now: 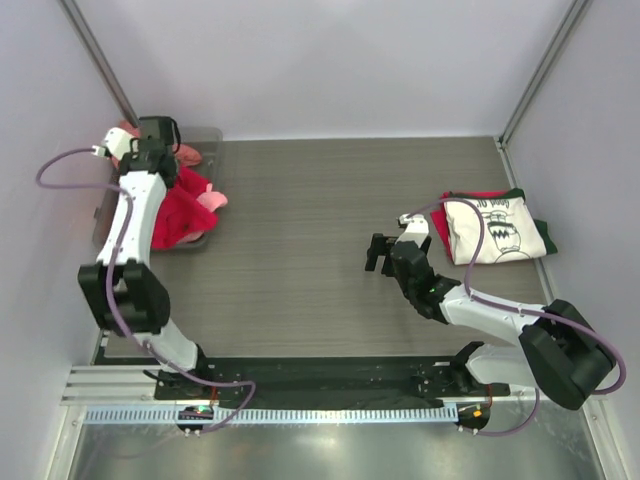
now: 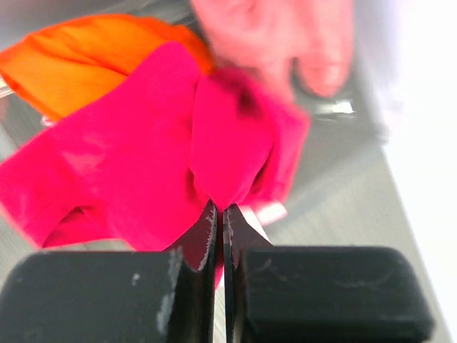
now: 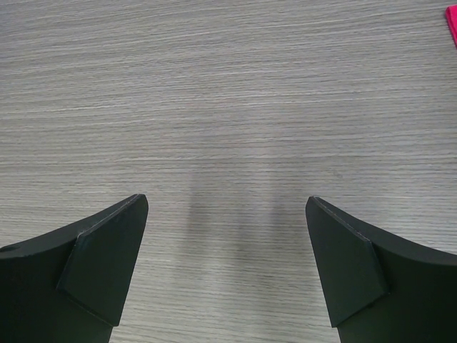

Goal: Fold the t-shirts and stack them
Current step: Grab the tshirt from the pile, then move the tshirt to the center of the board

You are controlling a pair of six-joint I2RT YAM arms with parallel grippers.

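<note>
Crimson t-shirt (image 2: 136, 179) in bin (image 1: 214, 140) beside orange t-shirt (image 2: 86, 57) | left tool (image 2: 220, 223) clamped on crimson | right tool (image 3: 225, 202) apart

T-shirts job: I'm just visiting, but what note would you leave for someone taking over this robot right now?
Left gripper: shut on the crimson-red cloth t-shirt, over the clear grey plastic bin.
Right gripper: open, empty, above the grey wood-grain table.
Done: cream dark-printed t-shirt folded on a stack, red shirt and dark green shirt beneath.
To do: fold the crimson one, the orange t-shirt and pink cloth by it.
</note>
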